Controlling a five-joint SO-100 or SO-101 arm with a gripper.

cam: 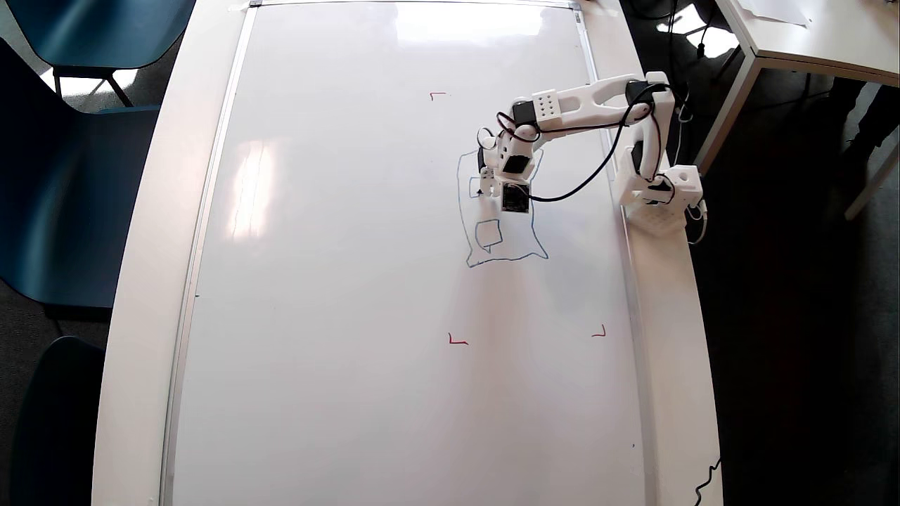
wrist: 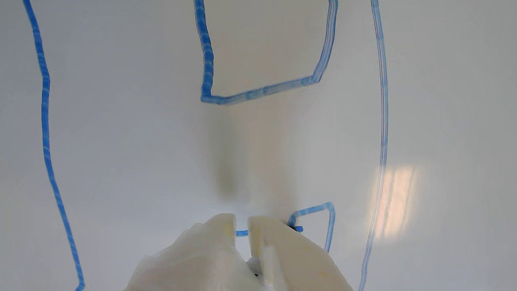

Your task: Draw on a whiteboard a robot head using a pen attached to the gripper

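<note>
One inner square half-drawn, lower centre of wrist view; gripper (wrist: 241,226) nearly clenched, pen (wrist: 298,229) tip barely visible. Risk: uneven pressure skips the robot head (cam: 500,211) line.

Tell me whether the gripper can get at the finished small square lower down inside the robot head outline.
Probably yes: the gripper hovers inside the robot head, the small square lies just below it, and only bare whiteboard lies between.

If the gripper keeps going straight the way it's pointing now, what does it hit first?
The gripper points down at the whiteboard, so it would likely meet the board surface itself, right at the small square being drawn in the robot head. How much gap is left beneath it is unclear.
</note>
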